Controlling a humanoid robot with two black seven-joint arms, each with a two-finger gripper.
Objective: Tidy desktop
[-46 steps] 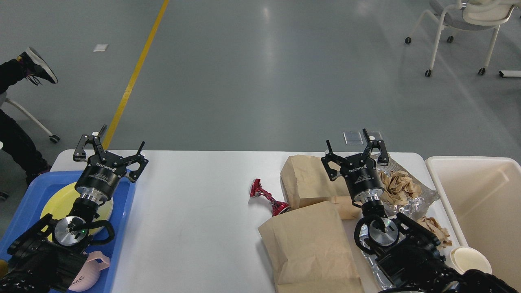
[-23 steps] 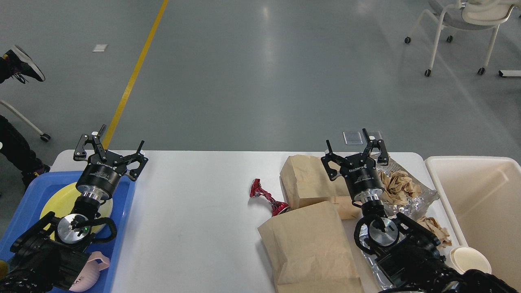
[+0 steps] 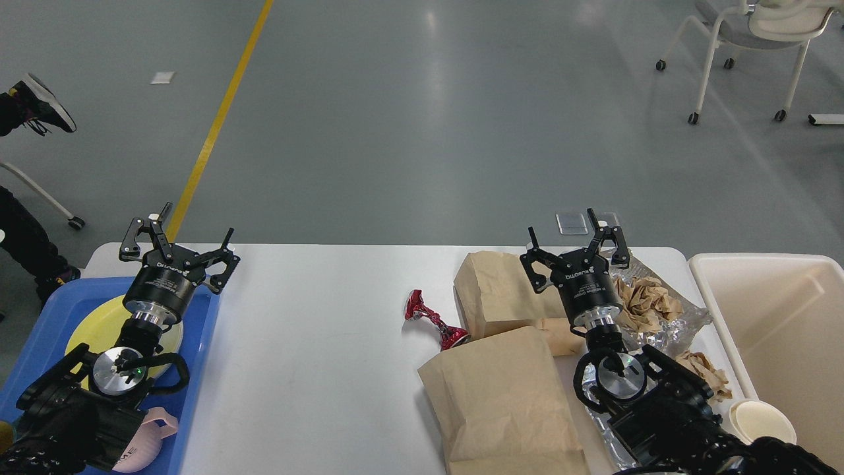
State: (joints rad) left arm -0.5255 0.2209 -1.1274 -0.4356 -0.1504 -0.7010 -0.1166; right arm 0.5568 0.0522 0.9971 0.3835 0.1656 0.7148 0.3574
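nothing on the desktop (image 3: 316, 343) has changed; my left gripper (image 3: 179, 239) and right gripper (image 3: 572, 245) remain spread, empty; tidying unstarted.

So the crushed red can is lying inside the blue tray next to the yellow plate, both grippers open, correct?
Not quite. The head view shows the crushed red can on the desktop, beside the paper bags; the yellow plate sits in the blue tray. Left gripper and right gripper are open.

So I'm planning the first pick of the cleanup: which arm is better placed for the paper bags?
Likely the right. Its open gripper hovers over the far paper bag; the left gripper is by the blue tray.
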